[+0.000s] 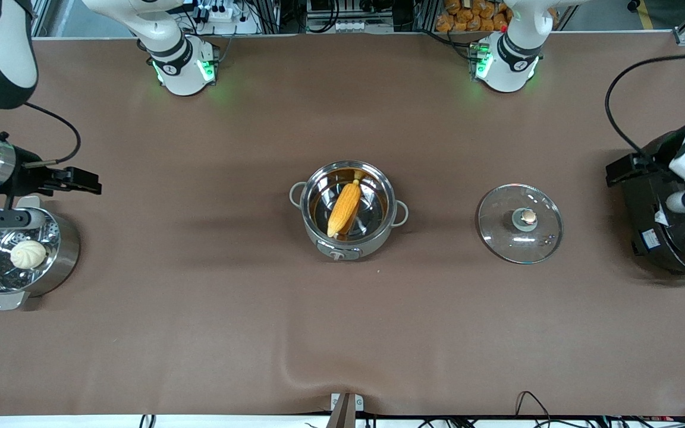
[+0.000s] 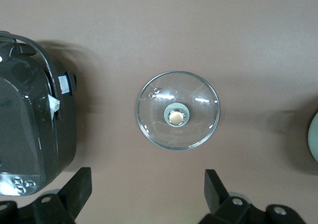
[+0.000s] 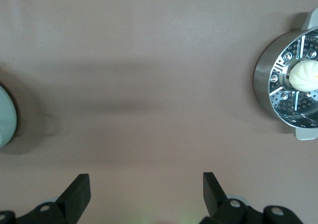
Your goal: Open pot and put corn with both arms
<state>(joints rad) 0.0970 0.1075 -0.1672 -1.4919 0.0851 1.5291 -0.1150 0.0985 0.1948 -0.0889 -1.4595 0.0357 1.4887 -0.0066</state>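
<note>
The pot (image 1: 319, 235) stands open in the middle of the table, its knob toward the front camera. The corn (image 1: 344, 208) lies inside it, slanted across the steel bottom. The glass lid (image 1: 519, 223) lies flat on the table, knob up, beside the pot toward the left arm's end; it also shows in the left wrist view (image 2: 178, 110). My left gripper (image 2: 147, 177) is open and empty, up over the table between the lid and the black rice cooker. My right gripper (image 3: 146, 179) is open and empty, up over bare table beside the steamer pot.
A steel steamer pot (image 1: 57, 261) with a white bun (image 1: 28, 254) stands at the right arm's end. A large black rice cooker (image 1: 663, 238) stands at the left arm's end. A fold in the brown cloth (image 1: 319, 374) lies near the front edge.
</note>
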